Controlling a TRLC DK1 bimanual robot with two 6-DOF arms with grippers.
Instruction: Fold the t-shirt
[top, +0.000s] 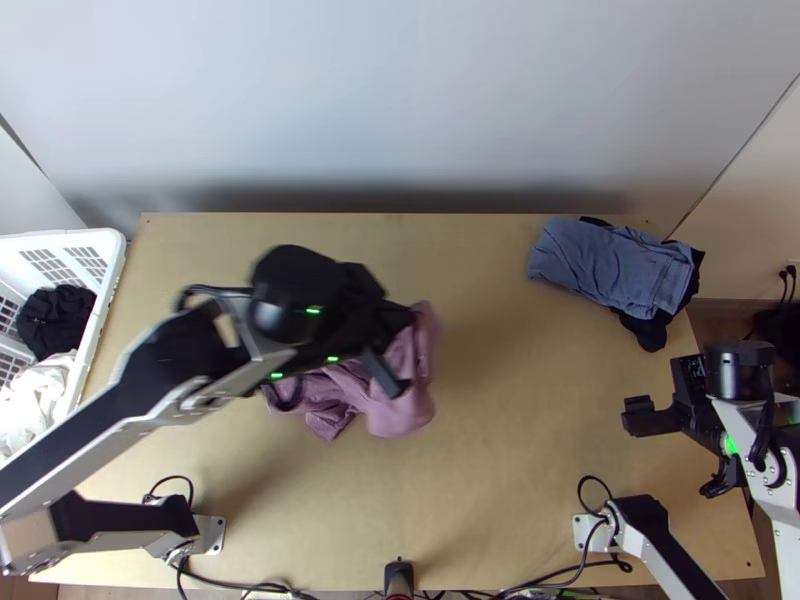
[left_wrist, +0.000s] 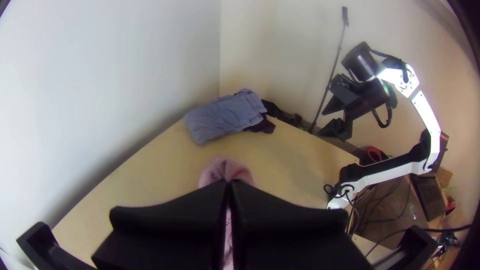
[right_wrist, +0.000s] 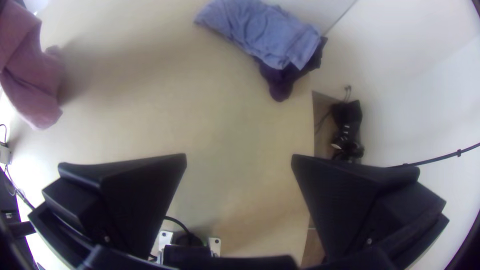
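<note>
One pink t-shirt (top: 402, 410) hangs from the left hand (top: 403, 319) (pinching it), well apart from the spread right hand (right_wrist: 239, 159).One pink t-shirt (top: 402, 410) hangs from the left hand (top: 403, 319) (pinching it), well apart from the spread right hand (top: 660, 408).

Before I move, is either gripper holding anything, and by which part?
The left gripper is shut on the pink cloth at a raised, bunched part; which garment part can't be told. The right gripper holds nothing.

In the top view, the blurred black left end effector (top: 400, 320) hides part of the crumpled pink cloth (top: 402, 408).
</note>
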